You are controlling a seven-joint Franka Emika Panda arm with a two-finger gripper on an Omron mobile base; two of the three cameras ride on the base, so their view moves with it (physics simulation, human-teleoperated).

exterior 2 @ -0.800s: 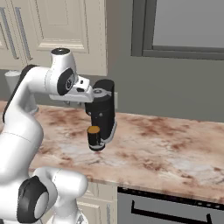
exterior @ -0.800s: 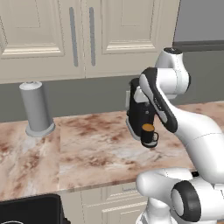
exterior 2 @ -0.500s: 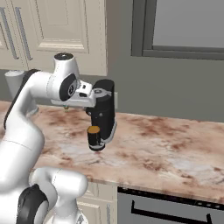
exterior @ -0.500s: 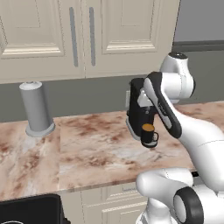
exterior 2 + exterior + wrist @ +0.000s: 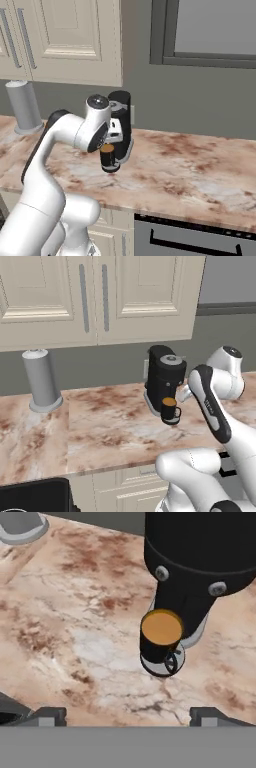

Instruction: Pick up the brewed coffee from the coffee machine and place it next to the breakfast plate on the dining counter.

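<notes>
Left base view: I see the coffee machine (image 5: 163, 379) on the marbled counter (image 5: 100, 426), against the back wall. The brewed coffee (image 5: 170, 409), a black mug with orange-brown liquid on top, sits on the machine's drip tray under the spout. My arm's elbow and forearm rise on the right of the mug; the hand itself is tucked behind the forearm here, so I can't read the fingers from this side. A tall grey cylinder (image 5: 41, 380) stands far left on the counter, well apart from the machine.

Right base view: the arm's upper joint sits just in front of the machine (image 5: 121, 126) and covers part of it. The mug (image 5: 107, 157) shows below the joint, on the tray. The grey cylinder (image 5: 22, 106) is at the far left by the wall. A dark oven front (image 5: 192, 240) is under the counter edge at right.

Hand view: the gripper (image 5: 128, 717) is released, jaws spread wide; one fingertip (image 5: 49, 714) shows at lower left and the other at lower right, nothing between them. The mug (image 5: 160, 638) lies ahead of the fingers, closer to the right-hand tip, not touching either. Its handle points toward the camera, down and slightly right. The machine body (image 5: 200, 557) sits beyond the mug. The cylinder's base (image 5: 20, 527) is at the top left corner.
</notes>
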